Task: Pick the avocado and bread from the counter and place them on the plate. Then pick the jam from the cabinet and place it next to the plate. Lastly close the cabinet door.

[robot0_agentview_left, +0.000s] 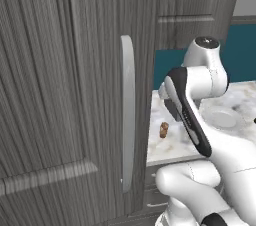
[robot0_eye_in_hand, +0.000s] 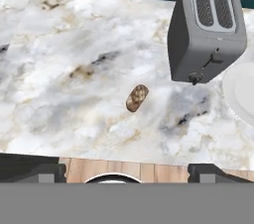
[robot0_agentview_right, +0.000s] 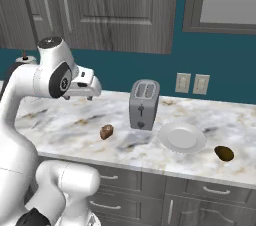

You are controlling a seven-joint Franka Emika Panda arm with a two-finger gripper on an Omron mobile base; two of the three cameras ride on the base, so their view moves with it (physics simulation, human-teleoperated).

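Marble counter [robot0_agentview_right: 75, 125], white with grey veins, runs across the middle of the right base view. Bread [robot0_agentview_right: 106, 131] lies on it, a small brown loaf left of centre, alone, well apart from the counter's front edge. Toaster [robot0_agentview_right: 144, 104] stands just right of it, upright, slots up. Plate [robot0_agentview_right: 182, 137] sits right of the toaster, bare. Avocado [robot0_agentview_right: 224, 153] lies dark at the right, beside the plate but not on it.

Gripper [robot0_agentview_right: 89, 91] hangs high over the counter's left part, above and left of the bread, apart from everything. Fingers stand wide, nothing between them; in the hand view their dark tips show at the two bottom corners, far apart, with the bread near frame centre, lying on a slant.

Cabinet door [robot0_agentview_left: 65, 95] stands swung open and fills the left of the left base view, its pale bar handle [robot0_agentview_left: 128, 115] running vertically near centre. Jam: cannot tell where it is from these views.

Judgement: nothing plated yet; the step in hand looks like the reach for the bread. To do it well, come down straight over the loaf, turn the wrist so the fingers close across its narrow side, not its length, and keep them wide until they straddle it. Watch the toaster close at the right on the carry to the plate; lift clear first.
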